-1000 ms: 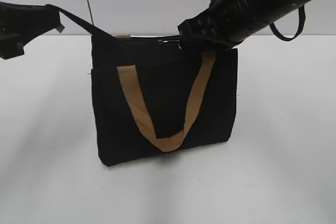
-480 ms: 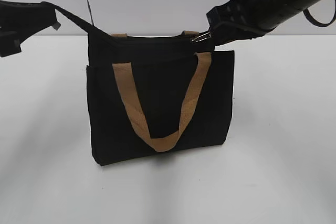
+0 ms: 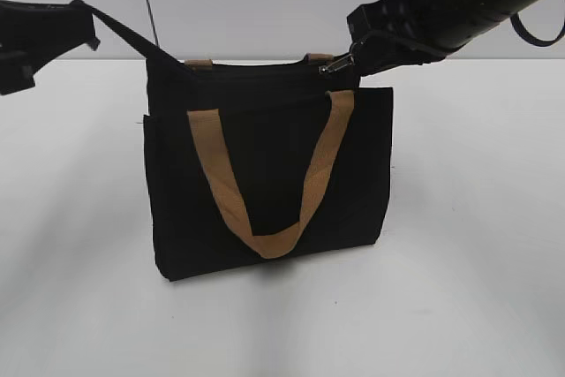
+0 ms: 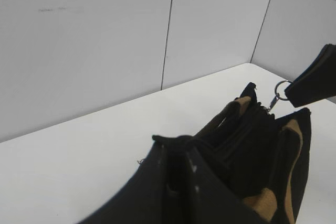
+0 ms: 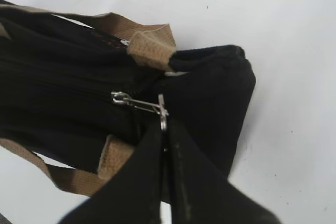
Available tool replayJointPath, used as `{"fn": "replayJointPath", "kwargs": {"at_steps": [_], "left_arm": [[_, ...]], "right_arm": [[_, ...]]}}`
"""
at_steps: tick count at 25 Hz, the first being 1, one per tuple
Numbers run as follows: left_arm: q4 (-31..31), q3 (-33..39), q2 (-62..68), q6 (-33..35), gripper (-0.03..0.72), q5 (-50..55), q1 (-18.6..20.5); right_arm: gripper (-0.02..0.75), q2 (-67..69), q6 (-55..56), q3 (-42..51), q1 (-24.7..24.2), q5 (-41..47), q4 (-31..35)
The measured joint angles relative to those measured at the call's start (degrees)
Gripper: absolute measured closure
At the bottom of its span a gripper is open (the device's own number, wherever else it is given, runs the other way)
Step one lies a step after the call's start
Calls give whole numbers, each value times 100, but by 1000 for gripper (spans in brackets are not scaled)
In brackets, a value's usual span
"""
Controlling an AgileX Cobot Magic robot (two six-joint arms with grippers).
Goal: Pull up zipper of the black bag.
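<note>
The black bag (image 3: pixel 265 174) stands upright on the white table, its tan handle hanging down the front. My left gripper (image 3: pixel 84 28) is shut on a stretched black end piece of the bag at its upper left corner; the left wrist view (image 4: pixel 176 150) shows its jaws closed on that fabric. The zipper (image 3: pixel 338 64) is near the right end of the bag's top. My right gripper (image 3: pixel 366 46) is shut on its pull ring. In the right wrist view the slider (image 5: pixel 121 98) sits on the track and the jaws (image 5: pixel 165 129) pinch the ring.
White wall panels with dark seams (image 4: pixel 168 30) stand close behind the table. A black cable loop (image 3: pixel 530 28) hangs from the right arm. The bag's rear tan handle (image 5: pixel 149 40) lies beside the zip track.
My right gripper has moved right along the bag's top with the zipper pull in it. The bag has shifted slightly left. In the last half second almost nothing moved.
</note>
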Motion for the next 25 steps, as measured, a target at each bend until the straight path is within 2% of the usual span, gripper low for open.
{"fn": "replayJointPath", "kwargs": {"at_steps": [2, 4, 6, 8, 11, 14, 20, 23, 25], "left_arm": [[-7, 0, 0, 0, 601, 0, 0], [-56, 0, -14, 0, 515, 0, 11], [-75, 0, -14, 0, 405, 0, 19], [-75, 0, -14, 0, 335, 0, 25], [-80, 0, -20, 12, 293, 277, 25], [-164, 0, -43, 30, 284, 1369, 25], [-1627, 0, 47, 44, 279, 4551, 42], [-2550, -5, 242, 171, 275, 5292, 35], [-3363, -5, 310, 726, 274, 5483, -12]], "right_arm": [[722, 0, 0, 0, 0, 0, 5], [669, 0, 5, 0, -11, 0, 5], [584, 0, 5, 0, -11, 12, 0], [477, 0, 5, 0, -11, 76, 0], [344, 0, 16, 0, -11, 271, -6], [302, -40, -23, 0, -11, 512, -33], [291, -343, -25, 0, -11, 1038, -552], [291, -526, 144, 0, -22, 1293, -909], [291, -624, 387, 0, -22, 1509, -1176]]}}
